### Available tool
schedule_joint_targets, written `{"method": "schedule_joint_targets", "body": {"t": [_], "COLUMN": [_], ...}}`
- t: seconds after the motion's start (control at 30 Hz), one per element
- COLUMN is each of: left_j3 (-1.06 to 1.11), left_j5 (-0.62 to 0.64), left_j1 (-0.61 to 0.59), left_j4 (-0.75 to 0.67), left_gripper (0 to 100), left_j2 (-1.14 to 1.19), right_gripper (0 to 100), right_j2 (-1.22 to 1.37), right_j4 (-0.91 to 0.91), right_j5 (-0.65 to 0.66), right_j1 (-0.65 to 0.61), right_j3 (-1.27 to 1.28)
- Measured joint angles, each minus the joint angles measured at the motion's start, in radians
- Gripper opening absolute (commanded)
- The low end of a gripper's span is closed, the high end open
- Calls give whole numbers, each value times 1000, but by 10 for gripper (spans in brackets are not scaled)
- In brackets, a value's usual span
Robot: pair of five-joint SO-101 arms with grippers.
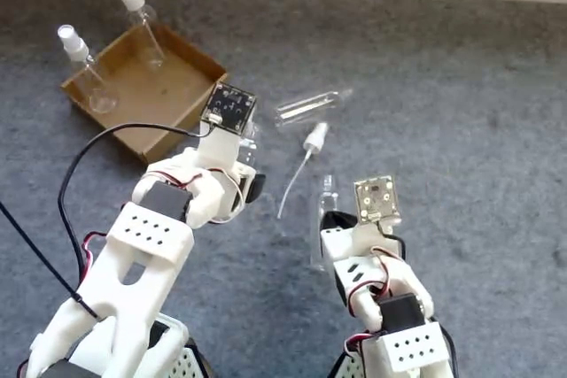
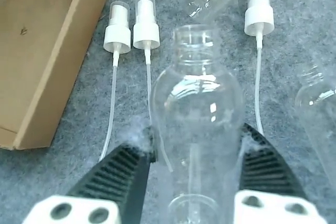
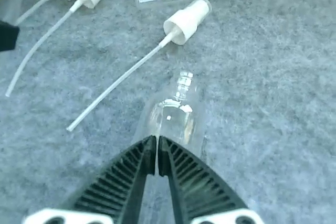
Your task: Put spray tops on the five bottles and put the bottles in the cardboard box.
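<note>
My left gripper (image 2: 197,150) is shut on a clear open-necked bottle (image 2: 197,103), one finger against each side of its body, just to the right of the cardboard box (image 1: 133,95). Two capped bottles (image 1: 140,15) (image 1: 84,66) stand in the box. Two loose spray tops (image 2: 116,32) (image 2: 146,24) lie side by side beside the box and a third spray top (image 1: 314,137) lies mid-table. Another bare bottle (image 1: 310,105) lies beyond it. My right gripper (image 3: 157,148) is shut with nothing between its fingers, over a lying bottle (image 3: 173,116).
The table is covered in grey carpet (image 1: 461,112), with open room to the right. A black cable (image 1: 89,152) loops from the left arm past the box's near wall. A pale wall edge runs along the far side.
</note>
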Motion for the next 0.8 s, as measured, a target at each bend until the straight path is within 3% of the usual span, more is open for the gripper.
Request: {"method": "schedule_joint_targets", "body": {"t": [0.8], "left_j3": [0], "left_j5": [0], "left_j1": [2], "left_j4": [0], "left_gripper": [116], "left_j2": [0], "right_gripper": [8], "right_j2": [-2], "right_j4": [52], "right_j5": [0], "right_j1": [-3], "right_j3": [-3]}}
